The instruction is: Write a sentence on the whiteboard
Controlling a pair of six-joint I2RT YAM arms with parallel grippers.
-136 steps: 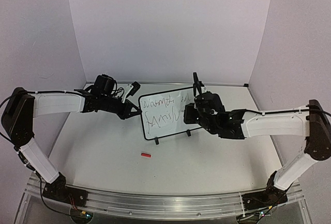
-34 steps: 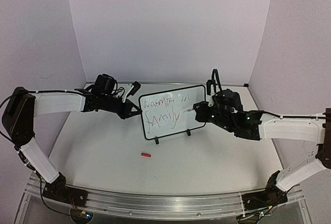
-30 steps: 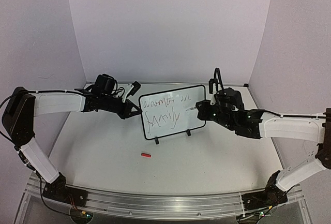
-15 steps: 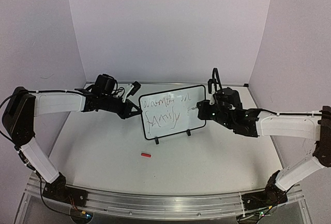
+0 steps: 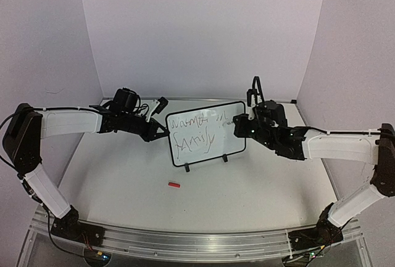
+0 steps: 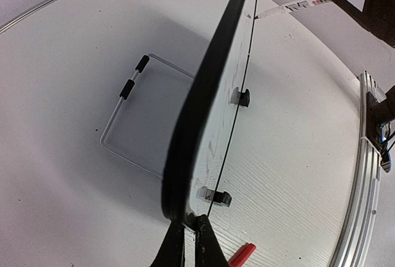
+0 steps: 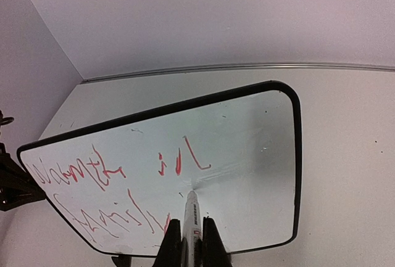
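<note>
Your left hand (image 6: 188,243) is closed on the left side edge of the whiteboard (image 5: 229,143); in the left wrist view the two fingertips pinch the thin black frame from both sides. The whiteboard stands on its two black clip feet near the middle of the worktop (image 5: 123,174), between the two arms. Your right hand (image 7: 188,242) is closed on a marker (image 7: 192,214), which runs out between the fingers. In the right wrist view the marker's tip touches the board face, just below the last strokes of the upper line. The sentence (image 5: 192,136) runs in two lines across the left and middle of the board; it reads red in the right wrist view, and the right part of the board is bare. A small red cap (image 5: 174,185) lies on the worktop in front of the board, apart from both hands.
</note>
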